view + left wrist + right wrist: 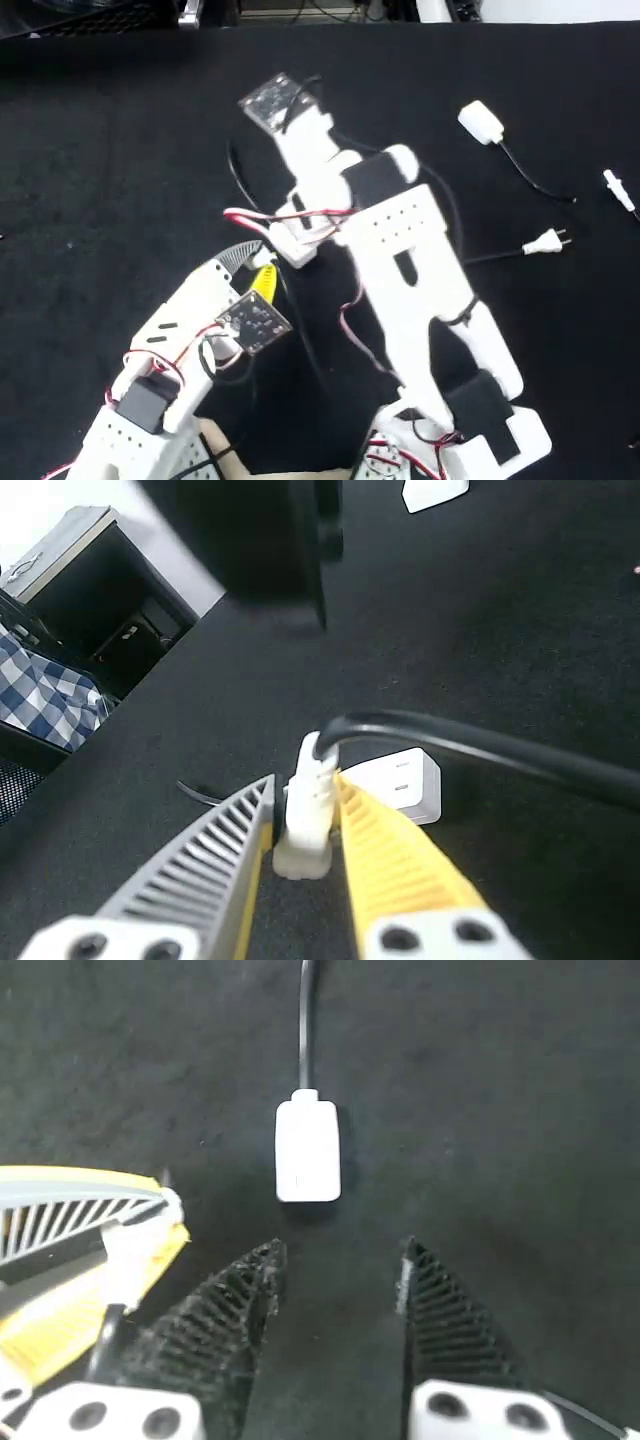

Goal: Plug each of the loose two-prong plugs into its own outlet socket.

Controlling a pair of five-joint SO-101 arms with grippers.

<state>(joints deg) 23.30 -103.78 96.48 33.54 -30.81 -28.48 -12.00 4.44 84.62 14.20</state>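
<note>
My left gripper has its grey and yellow fingers shut on a white two-prong plug, whose black cable trails off to the side. Just beyond the plug lies a white outlet socket with two slots facing it. My right gripper is open with nothing between its black fingers, and it hovers just short of a white socket block on a black cable. The left gripper and its plug are beside it. In the high view the left gripper sits at the table's middle, under the right arm.
A loose white two-prong plug lies on the black cloth at the right. Another white socket block is at the back right, and a small white piece lies near the right edge. The right arm spans the middle.
</note>
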